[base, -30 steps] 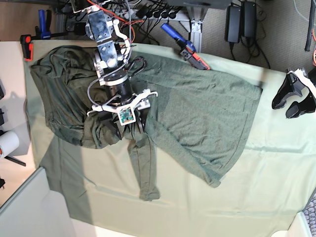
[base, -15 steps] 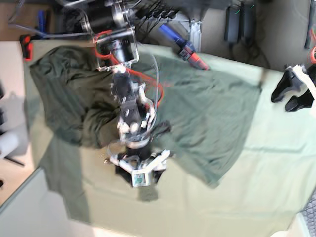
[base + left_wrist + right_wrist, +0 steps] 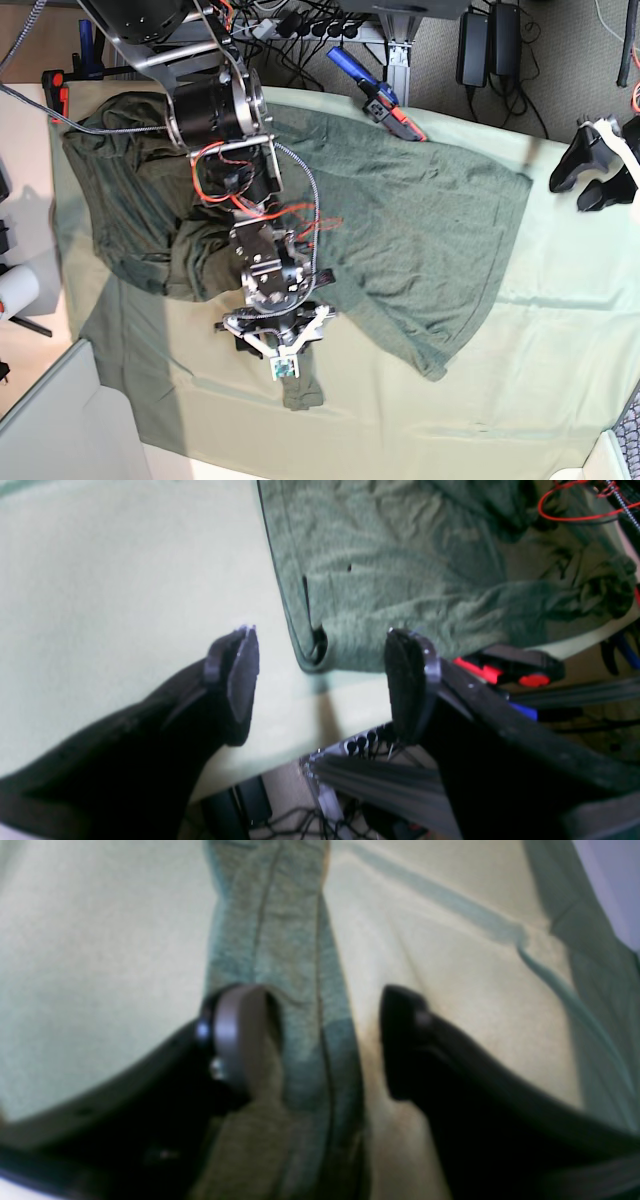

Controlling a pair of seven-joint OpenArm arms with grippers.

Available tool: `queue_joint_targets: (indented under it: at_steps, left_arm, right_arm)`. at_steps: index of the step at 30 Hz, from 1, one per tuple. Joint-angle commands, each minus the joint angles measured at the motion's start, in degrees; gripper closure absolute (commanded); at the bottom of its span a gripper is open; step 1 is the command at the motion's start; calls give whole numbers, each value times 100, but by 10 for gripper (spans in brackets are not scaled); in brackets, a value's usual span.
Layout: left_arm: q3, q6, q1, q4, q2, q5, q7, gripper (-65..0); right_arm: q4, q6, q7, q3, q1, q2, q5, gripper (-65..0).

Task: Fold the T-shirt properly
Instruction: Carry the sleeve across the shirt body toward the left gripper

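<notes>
The T-shirt point(image 3: 400, 220) lies on my bench point(image 3: 560, 360), a dark olive-green heathered knit against the paler, smooth light-green cloth that covers the bench top. Seen from the base view, its right half is spread fairly flat, with one hemmed corner reaching toward the far right. Its left half is bunched into thick, shadowed folds. One narrow strip of it, a sleeve by its look, runs from the bunched middle toward the near edge of the bench and ends in a small folded tip.

My right hand point(image 3: 280, 345) is over that strip, close to its near end. In the right wrist view the hand point(image 3: 325, 1040) has its two fingers apart, one on each side of the strip, which shows two stitched lines running along its length. The picture is soft, so I cannot tell whether the fingers touch the fabric.

My left hand point(image 3: 595, 175) is off at the far right edge of the bench, well apart from the shirt. In the left wrist view the hand point(image 3: 322, 680) is spread wide and grips nothing. Beyond it a hemmed corner of the wrinkled shirt point(image 3: 400, 580) curls up slightly on the cloth. A red and black clamp point(image 3: 505, 662) sits at the bench edge just beside that corner.
</notes>
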Motion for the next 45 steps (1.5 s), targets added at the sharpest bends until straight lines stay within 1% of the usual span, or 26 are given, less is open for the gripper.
queue_joint_targets:
  at_steps: [1, 4, 5, 7, 9, 14, 17, 21, 23, 27, 30, 34, 38, 41, 45]
  left_arm:
    - [-37, -71, -20, 96, -79, -140, -179, -425]
    - [-37, -71, -33, 96, -81, -129, -332, -425]
    - [-37, -71, -35, 96, -81, -129, -332, -425]
    - [-37, -71, -35, 96, -79, -125, -332, -425]
    - [-37, -71, -35, 96, -79, -92, -332, -425]
    - [-37, -71, -55, 96, -81, 83, -463, -425]
    - [-37, -71, -122, 92, -83, 151, -459, -425]
    - [-37, -71, -127, 90, -81, 192, -457, -425]
    - [-37, -71, -127, 90, -79, 190, -457, -425]
    - [-37, -71, -127, 90, -79, 205, -459, -425]
    - [-37, -71, -127, 90, -79, 262, -468, -425]
    - [-37, -71, -127, 90, -79, 439, -601, -425]
    - [-37, -71, -129, 90, -81, 442, -634, -425]
    - [-37, -71, -129, 90, -79, 444, -636, -425]
    - [-37, -71, -129, 90, -81, 446, -634, -425]
  right_arm:
    - [72, -44, 136, 15, 136, -7, -114, -242]
    - [243, -44, 195, 15, 133, -15, -348, -22]
    - [350, -44, 195, 15, 122, -17, -354, 0]
    - [601, -37, 146, 15, 107, -20, -352, 0]
    - [946, 52, 133, 15, 48, -17, -350, 0]
    - [2081, 811, -26, 11, -315, -85, 24, 0]
    - [2758, 1106, -149, -157, -592, -94, 247, 0]
    - [3585, 1425, -299, -645, -1008, -46, 269, 0]
    - [3954, 1510, -341, -935, -1204, -4, 269, 0]
    - [4601, 1513, -487, -1471, -1569, 168, 267, 0]
    - [4937, 1513, -573, -1709, -1790, 339, 267, 0]
    - [5158, 1515, -584, -1812, -2055, 481, 269, 0]
    - [5287, 1574, -586, -1812, -2253, 527, 313, 0]
    - [5386, 1735, -588, -1812, -2354, 527, 470, 0]
    - [5416, 1906, -588, -1812, -2476, 525, 509, 0]
